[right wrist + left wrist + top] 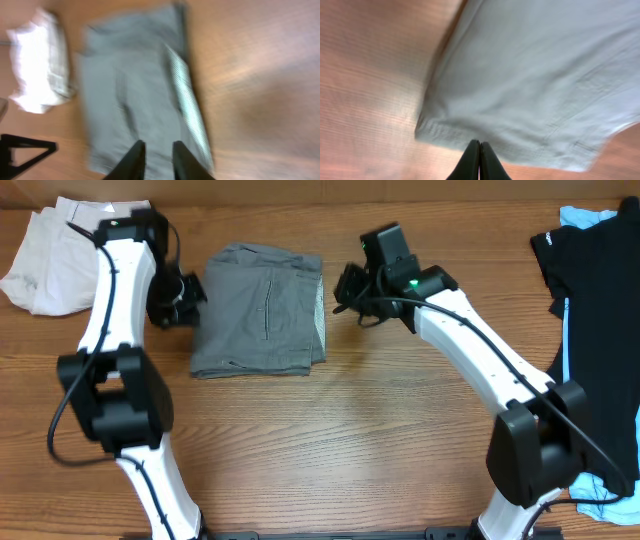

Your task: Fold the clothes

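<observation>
The grey shorts (260, 310) lie folded into a compact rectangle on the wooden table, fly seam running down the middle. My left gripper (190, 292) sits at their left edge, shut with nothing in it; in the left wrist view the tips (480, 146) meet just short of the grey shorts (535, 85) and their hem. My right gripper (342, 288) hovers off the right edge. Its jaws (159, 146) stand slightly open over the bare table, with nothing between them.
Cream shorts (50, 260) lie crumpled at the far left corner, also seen as cream shorts (37, 70) from the right wrist. A black garment (600, 330) over a light-blue one (585, 218) covers the right edge of the table (340, 440).
</observation>
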Controlling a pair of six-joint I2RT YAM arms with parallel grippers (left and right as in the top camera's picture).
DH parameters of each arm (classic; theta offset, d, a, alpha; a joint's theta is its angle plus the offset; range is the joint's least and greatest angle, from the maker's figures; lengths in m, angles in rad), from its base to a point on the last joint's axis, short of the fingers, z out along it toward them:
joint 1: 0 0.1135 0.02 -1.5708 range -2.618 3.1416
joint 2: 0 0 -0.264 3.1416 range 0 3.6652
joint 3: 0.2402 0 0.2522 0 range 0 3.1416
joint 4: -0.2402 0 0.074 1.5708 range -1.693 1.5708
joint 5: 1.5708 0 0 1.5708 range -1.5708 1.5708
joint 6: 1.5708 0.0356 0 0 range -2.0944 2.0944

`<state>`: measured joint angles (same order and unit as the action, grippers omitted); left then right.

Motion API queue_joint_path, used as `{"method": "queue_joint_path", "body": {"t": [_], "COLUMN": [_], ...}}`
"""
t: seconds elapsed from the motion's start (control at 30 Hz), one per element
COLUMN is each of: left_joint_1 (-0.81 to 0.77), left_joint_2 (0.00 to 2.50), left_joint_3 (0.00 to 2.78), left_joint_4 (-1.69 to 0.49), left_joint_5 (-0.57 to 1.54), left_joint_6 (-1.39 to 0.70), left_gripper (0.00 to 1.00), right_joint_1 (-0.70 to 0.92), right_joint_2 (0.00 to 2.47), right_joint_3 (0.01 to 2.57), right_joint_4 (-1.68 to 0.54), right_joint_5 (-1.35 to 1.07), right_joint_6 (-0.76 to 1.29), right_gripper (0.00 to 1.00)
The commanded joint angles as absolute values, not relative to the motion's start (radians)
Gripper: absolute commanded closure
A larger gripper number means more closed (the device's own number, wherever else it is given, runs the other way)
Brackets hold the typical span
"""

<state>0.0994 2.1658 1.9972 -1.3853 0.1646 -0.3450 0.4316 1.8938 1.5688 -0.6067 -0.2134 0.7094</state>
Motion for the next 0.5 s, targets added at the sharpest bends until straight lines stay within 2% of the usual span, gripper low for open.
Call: {"method": "queue_joint_path", "body": {"t": [0.0, 0.23, 0.47], "left_joint_1": [0.078, 0.033, 0.012], "left_joint_2": [2.079, 2.146, 2.247], "left_joint_3": [2.0, 2.0, 2.0], "left_joint_4": [-1.288, -1.056, -0.959], "left_joint_5": [0.198, 0.284, 0.287], "left_joint_6": [-0.366, -0.31, -0.311], "left_gripper": [0.96, 0.96, 0.96], "right_joint_1": [0.428, 0.428, 0.428], "right_joint_2": [1.909, 2.006, 2.11], "right_joint_3": [1.573, 1.573, 1.573], "right_joint_4": [-0.528, -0.267, -0.156], "right_joint_5": [-0.278, -0.446, -0.471], "right_joint_6": [0.699, 0.673, 0.685], "right_gripper": [0.74, 0.78, 0.78]}}
